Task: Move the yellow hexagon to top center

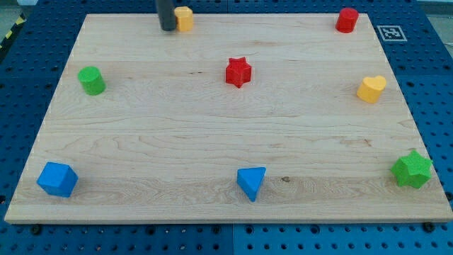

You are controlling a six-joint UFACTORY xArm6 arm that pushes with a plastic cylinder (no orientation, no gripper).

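The yellow hexagon (185,18) stands at the board's top edge, left of the top centre. My tip (168,28) is just left of it, touching or nearly touching its left side. The dark rod comes down from the view's top edge.
A red star (238,71) lies below and right of the hexagon. A red block (347,20) is at the top right, a yellow heart (371,88) at the right, a green cylinder (91,80) at the left. A blue cube (56,178), blue triangle (251,182) and green star (412,168) lie along the bottom.
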